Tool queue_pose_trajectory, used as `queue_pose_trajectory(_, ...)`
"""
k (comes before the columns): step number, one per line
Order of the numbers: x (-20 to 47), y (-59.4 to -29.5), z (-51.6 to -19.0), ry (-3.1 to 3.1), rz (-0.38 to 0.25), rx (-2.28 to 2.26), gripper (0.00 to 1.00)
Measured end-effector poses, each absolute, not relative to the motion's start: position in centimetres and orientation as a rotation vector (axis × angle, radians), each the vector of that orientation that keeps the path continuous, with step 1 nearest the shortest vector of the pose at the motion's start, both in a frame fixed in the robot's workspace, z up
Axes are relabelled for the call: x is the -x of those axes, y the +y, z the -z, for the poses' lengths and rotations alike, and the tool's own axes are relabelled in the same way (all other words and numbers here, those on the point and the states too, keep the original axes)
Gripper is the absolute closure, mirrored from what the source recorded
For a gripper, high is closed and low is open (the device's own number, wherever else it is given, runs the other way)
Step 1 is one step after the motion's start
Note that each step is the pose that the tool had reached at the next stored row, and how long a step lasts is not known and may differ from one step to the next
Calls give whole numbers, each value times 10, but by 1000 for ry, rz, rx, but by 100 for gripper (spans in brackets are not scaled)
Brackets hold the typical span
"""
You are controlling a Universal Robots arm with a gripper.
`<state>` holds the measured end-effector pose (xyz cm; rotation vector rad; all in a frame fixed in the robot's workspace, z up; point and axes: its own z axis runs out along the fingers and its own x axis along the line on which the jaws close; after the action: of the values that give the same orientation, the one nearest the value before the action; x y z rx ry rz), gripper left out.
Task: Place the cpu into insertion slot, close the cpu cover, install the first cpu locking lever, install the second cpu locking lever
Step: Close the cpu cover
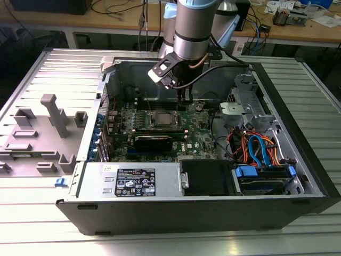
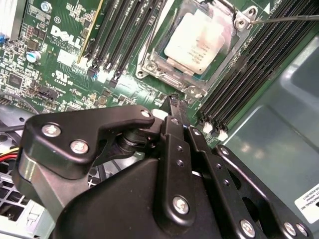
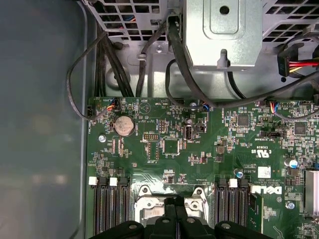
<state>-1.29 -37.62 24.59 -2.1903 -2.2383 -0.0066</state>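
- Clearly, the gripper had its two black fingers pressed together with no gap between them and nothing visibly clamped. This showed in both wrist views.
- In the exterior view, the gripper hung inside the open computer case, over the far part of the green circuit board.
- The cpu sat in the insertion slot, its dull silver top facing up.
- The cpu cover lay flat around the chip, whose top showed through its square window.
- In the second wrist view, the gripper stood just beside one corner of the socket frame. Whether it touched the frame, I could not tell.
- A thin wire lever ran out from a screwed corner of the frame, across the black memory slots.
- More memory slots flanked the socket on both sides along the board.
- A coin battery sat near the board's edge, well apart from the socket.
- In the exterior view, the cpu lay near the middle of the board.
- Blue and orange cables were bundled toward the exterior view's right end of the case.
- Grey fixtures stood on the ribbed table at the exterior view's left, outside the case.
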Motion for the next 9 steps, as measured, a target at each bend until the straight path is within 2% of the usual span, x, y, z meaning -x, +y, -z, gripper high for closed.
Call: queue_pose_trajectory(9, 15, -376, -246, -2238, 7, 2190, 89)
